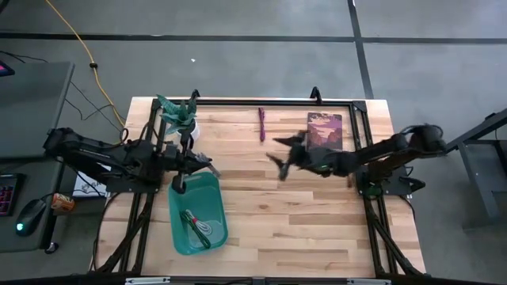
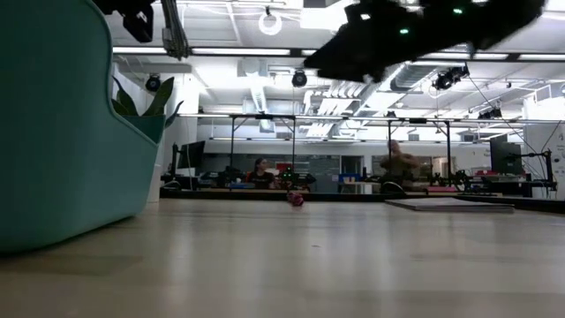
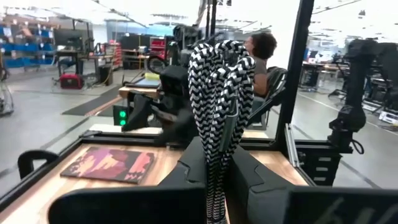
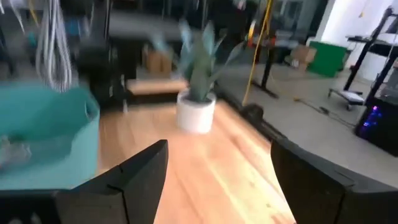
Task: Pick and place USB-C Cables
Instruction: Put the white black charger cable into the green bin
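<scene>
Braided grey cable (image 3: 217, 112), light and floppy, hangs clamped at mid-loop in my left gripper (image 3: 214, 180) above the bin (image 1: 207, 190). My right gripper (image 4: 217, 168) hovers, fingers apart, empty.

potted plant (image 1: 181, 112), book (image 1: 325, 131), teal bin (image 1: 212, 235)

Two dark, near-black arms are seen, built of slim jointed segments with bulkier rounded joint housings. The left arm (image 1: 103, 152) is fitted with thin dark cabling along its links. The right arm (image 1: 380, 152) is finished in the same matte black, with a rounded elbow housing. Small green indicator lights are shown on the right arm's underside in the low view. The right gripper (image 4: 217, 180) is formed of two broad, flat, angular black fingers (image 4: 134, 177) with plain unmarked surfaces. The left gripper (image 3: 214, 186) has thick, blocky black fingers (image 3: 258, 183).
</scene>
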### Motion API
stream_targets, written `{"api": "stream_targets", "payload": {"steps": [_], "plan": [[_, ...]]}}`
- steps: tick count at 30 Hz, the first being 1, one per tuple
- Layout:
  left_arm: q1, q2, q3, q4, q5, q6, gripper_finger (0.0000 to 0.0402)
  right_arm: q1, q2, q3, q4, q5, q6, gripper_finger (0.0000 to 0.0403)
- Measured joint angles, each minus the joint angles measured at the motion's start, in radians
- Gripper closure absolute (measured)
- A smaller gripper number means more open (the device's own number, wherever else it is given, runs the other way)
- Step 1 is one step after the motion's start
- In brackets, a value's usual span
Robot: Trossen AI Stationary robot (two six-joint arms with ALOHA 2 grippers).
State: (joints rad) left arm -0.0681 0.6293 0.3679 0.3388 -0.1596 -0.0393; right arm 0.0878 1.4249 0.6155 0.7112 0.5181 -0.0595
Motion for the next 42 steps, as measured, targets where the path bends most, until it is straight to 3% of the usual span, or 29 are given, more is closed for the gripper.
{"api": "stream_targets", "payload": {"steps": [2,6,8,18,27,34,42], "plan": [[0.0,0.0,0.0,0.001,0.0,0.018,0.0401,-0.013,-0.078,-0.096,0.092,-0.045,0.028,0.0128],[0.006,0.0,0.0,0.006,-0.007,0.032,0.0401,-0.039,-0.208,-0.232,0.186,-0.285,0.108,0.0128],[0.01,0.0,0.0,0.006,-0.006,0.026,0.0401,-0.042,-0.242,-0.262,0.189,-0.343,0.136,0.0128],[0.008,0.001,0.026,-0.041,0.069,0.007,0.0401,-0.041,-0.269,-0.271,0.192,-0.363,0.125,0.0128],[-0.049,0.025,0.14,-0.418,0.143,-0.076,0.0401,-0.042,-0.269,-0.271,0.192,-0.363,0.119,0.0128],[-0.189,0.135,0.232,-0.576,0.231,-0.123,0.0401,-0.042,-0.269,-0.271,0.178,-0.358,0.079,0.0128],[-0.299,0.336,0.296,-0.649,0.148,-0.062,0.0401,-0.042,-0.269,-0.271,0.174,-0.301,0.088,0.0128]]}}
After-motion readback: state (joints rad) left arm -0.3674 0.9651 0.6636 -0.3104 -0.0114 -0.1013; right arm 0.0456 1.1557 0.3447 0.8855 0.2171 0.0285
